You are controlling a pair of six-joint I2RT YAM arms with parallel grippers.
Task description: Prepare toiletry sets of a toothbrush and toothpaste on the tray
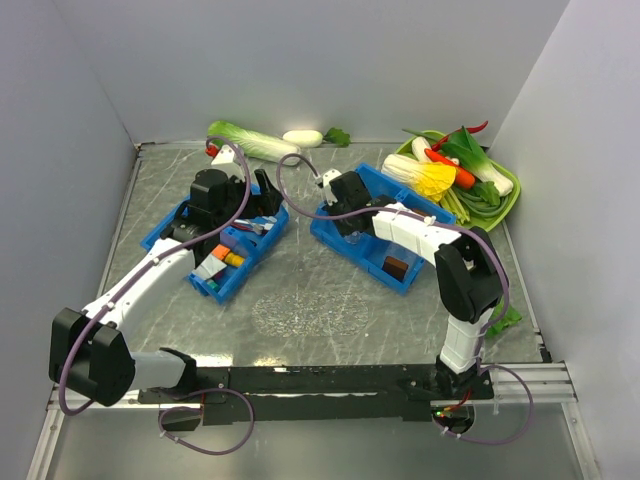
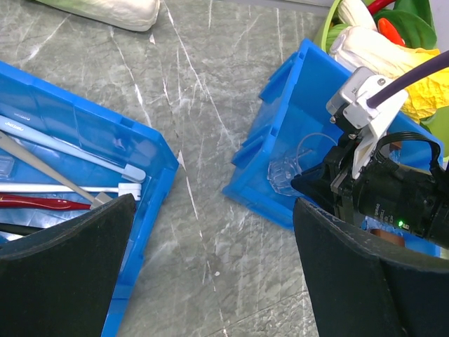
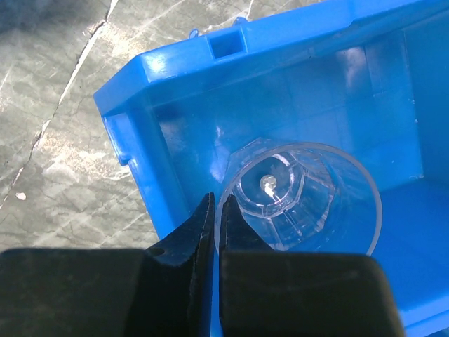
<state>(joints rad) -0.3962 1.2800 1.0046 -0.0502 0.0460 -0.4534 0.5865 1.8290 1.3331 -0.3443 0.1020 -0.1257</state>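
Note:
The clear oval tray (image 1: 310, 312) lies on the table in front of the two bins, with nothing on it. Pale toothbrushes (image 2: 66, 145) lie in the left blue bin (image 2: 156, 203), with coloured tubes (image 1: 228, 257) at its near end. My left gripper (image 2: 214, 210) is open and empty, hovering over the right end of the left bin; it also shows in the top view (image 1: 263, 193). My right gripper (image 3: 217, 205) is inside the right blue bin (image 3: 161, 70), shut on the rim of a clear plastic cup (image 3: 302, 196).
A green tray of vegetables (image 1: 505, 205) stands at the back right. A cabbage (image 1: 250, 142) and a white vegetable (image 1: 302, 137) lie along the back wall. A brown item (image 1: 396, 266) sits in the right bin's near end.

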